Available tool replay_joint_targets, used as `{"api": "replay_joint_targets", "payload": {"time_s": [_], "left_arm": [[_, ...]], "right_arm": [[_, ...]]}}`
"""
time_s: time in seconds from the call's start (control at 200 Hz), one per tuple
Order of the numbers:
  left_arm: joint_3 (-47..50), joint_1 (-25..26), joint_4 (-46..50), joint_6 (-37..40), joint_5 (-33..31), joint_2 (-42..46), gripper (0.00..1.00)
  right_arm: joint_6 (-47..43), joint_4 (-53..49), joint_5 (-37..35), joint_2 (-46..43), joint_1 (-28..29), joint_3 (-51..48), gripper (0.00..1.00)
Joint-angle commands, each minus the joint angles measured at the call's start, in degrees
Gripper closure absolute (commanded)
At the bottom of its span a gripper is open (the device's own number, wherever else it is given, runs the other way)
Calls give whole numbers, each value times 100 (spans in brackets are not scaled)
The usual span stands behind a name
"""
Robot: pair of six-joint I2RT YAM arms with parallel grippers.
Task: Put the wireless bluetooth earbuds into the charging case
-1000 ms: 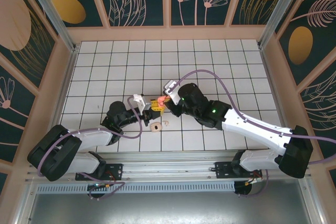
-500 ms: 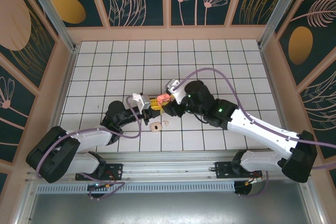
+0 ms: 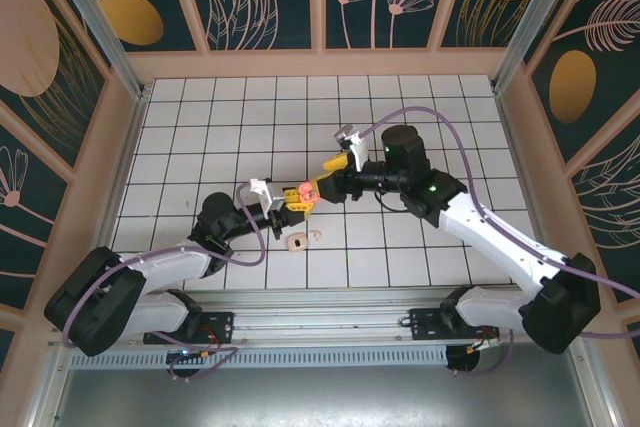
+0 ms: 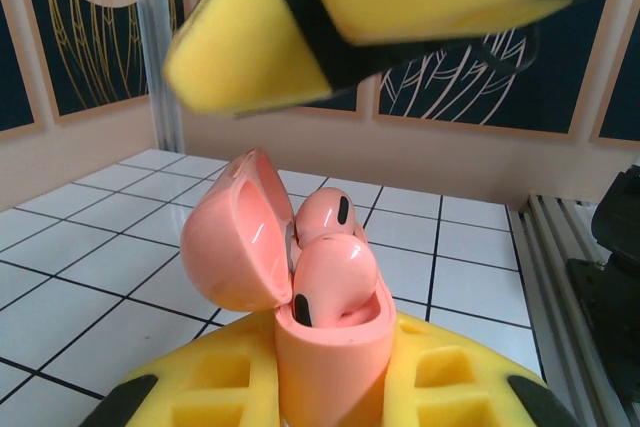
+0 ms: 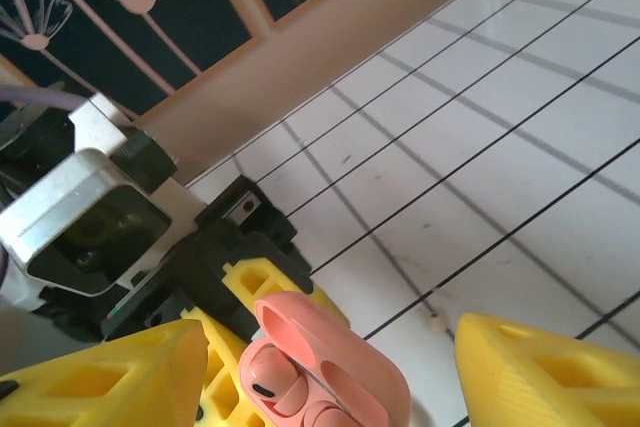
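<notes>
Left claw [image 4: 325, 387] clamps glossy coral-pink plastic charging case [image 4: 330, 347], lower centre; both small pink earbuds [image 4: 335, 267] appear seated. Right claw [image 5: 320, 377] stands apart; advise lifting clear without clipping lid [image 4: 235, 237].

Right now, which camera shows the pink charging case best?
Left wrist: the pink charging case sits centred and close, lid open, with two earbuds in it. Right wrist catches the case from above, cropped at the bottom edge. Top external shows a tiny pink spot.

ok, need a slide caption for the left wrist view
Left gripper clamps the open pink charging case, two pink earbuds seated inside; right gripper open at top of frame.
</notes>
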State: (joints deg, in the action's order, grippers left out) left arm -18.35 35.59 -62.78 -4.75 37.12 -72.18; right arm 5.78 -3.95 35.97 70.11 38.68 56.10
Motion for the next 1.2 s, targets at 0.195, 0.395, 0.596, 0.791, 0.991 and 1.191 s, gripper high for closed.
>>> {"api": "replay_joint_targets", "payload": {"time_s": [0.195,0.395,0.596,0.791,0.991,1.191], "left_arm": [[-80,1,16,106,68,245,96],[-45,7,73,142,-22,216,96],[-65,5,122,127,-54,161,96],[-86,1,245,54,-23,185,96],[-121,5,287,62,199,274,96],[-182,7,286,60,275,253,96]], "right_arm": [[352,345,1542,419,-156,184,36],[561,764,1867,89,-304,-87,43],[657,889,1908,-164,-453,-278,49],[1025,1336,1681,-385,-650,-640,50],[1084,1246,1987,56,-653,-373,39],[915,1090,2293,522,-385,-63,37]]}}
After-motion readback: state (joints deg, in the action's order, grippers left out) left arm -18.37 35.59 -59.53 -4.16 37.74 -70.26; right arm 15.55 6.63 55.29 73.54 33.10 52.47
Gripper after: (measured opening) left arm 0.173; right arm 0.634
